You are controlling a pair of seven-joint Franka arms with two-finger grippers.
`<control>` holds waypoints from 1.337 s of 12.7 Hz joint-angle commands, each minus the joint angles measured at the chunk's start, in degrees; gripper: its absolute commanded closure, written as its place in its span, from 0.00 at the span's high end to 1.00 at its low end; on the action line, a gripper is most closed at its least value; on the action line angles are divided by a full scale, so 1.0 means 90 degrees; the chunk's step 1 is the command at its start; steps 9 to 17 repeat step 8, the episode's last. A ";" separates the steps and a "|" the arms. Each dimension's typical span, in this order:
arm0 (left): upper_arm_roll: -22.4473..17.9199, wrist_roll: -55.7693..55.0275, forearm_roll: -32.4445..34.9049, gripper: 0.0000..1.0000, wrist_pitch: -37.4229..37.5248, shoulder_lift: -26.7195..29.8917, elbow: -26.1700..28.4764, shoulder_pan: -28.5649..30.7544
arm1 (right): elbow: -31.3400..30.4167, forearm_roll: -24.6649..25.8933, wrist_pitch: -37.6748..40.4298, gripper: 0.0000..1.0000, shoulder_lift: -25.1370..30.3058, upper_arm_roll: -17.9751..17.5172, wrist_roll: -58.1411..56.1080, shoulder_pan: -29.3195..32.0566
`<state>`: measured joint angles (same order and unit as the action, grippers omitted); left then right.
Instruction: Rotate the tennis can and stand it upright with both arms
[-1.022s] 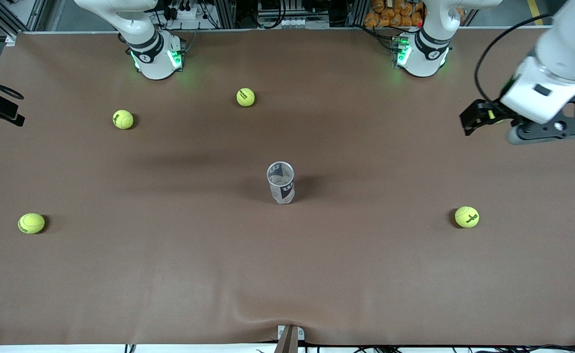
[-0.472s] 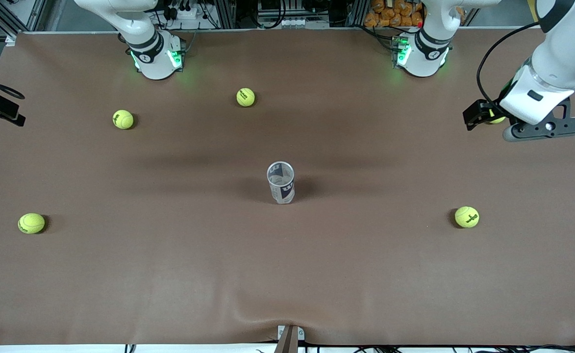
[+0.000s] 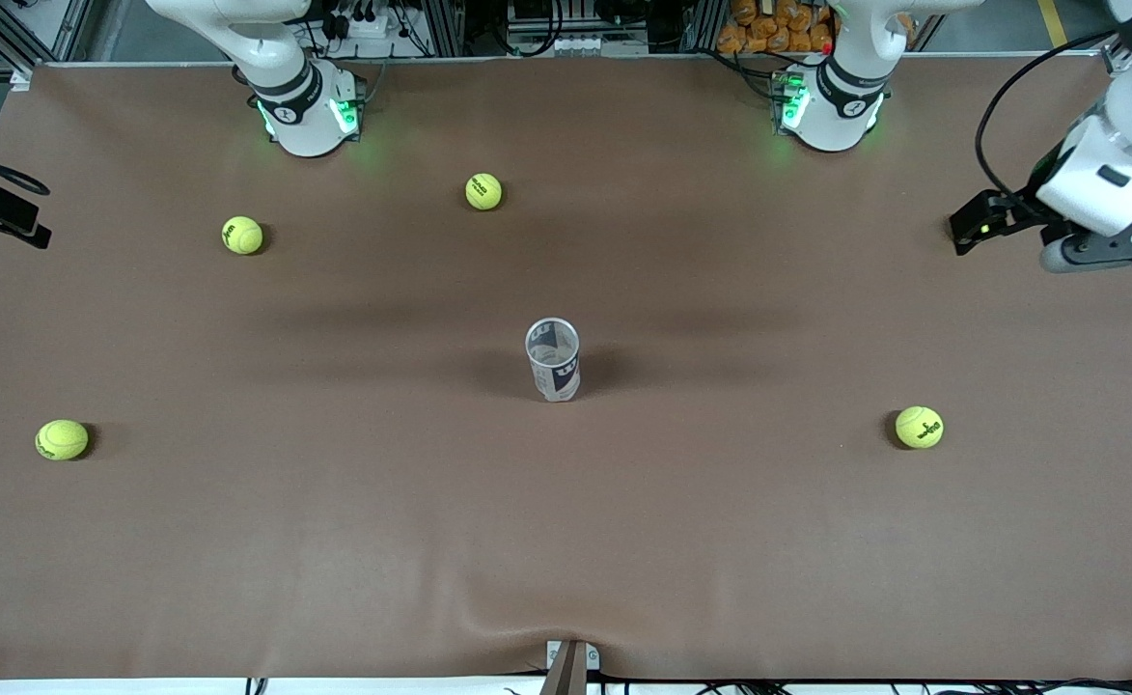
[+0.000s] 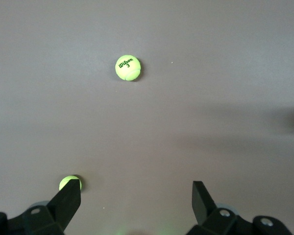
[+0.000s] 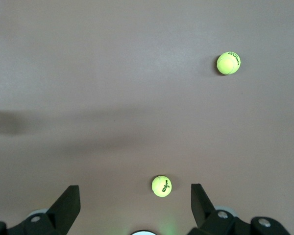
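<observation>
Tennis can (image 3: 553,360) upright near the middle of the brown tabletop (image 3: 566,541), open mouth up, label showing on its wall, touched by nothing and well apart from both arms.

Left pincer (image 4: 136,198) up in the air over the left arm's end of the tabletop, close to the edge; fingers (image 4: 66,199) spread wide apart, empty, touching nothing. Seen in the front view as a white wrist with a black camera block and dark finger mount (image 3: 1101,246). In the left wrist view, bare brown cloth between the two black fingers, one ball with dark lettering (image 4: 127,67) lying well clear of them, and a second ball (image 4: 68,182) partly hidden by one fingertip.

Right pincer (image 5: 135,198) partly in sight at the far left edge of the front view, that arm's base (image 3: 305,111) showing there too, lit green. In the right wrist view, fingers (image 5: 67,200) likewise wide apart and empty, high over the tabletop, one ball (image 5: 161,186) lying between them far below, another (image 5: 228,63) farther off.

Four yellow-green balls scattered in the front view: one (image 3: 483,191) near the bases, one (image 3: 242,235) toward the right arm's end, one (image 3: 62,439) nearer the camera at that same end, one (image 3: 919,427) toward the left arm's end.
</observation>
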<state>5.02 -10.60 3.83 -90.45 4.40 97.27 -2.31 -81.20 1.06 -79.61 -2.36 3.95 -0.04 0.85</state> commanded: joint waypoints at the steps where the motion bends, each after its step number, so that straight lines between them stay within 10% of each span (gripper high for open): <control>1: 0.0048 0.0113 -0.0113 1.00 0.0332 -0.0108 -0.0397 0.0062 | 0.0057 0.0058 0.0057 1.00 0.0018 0.0011 0.0112 -0.0055; 17: 0.0048 0.0395 -0.0435 1.00 0.0664 -0.0030 -0.0612 0.0130 | 0.0057 0.0058 0.0067 1.00 0.0018 0.0011 0.0112 -0.0065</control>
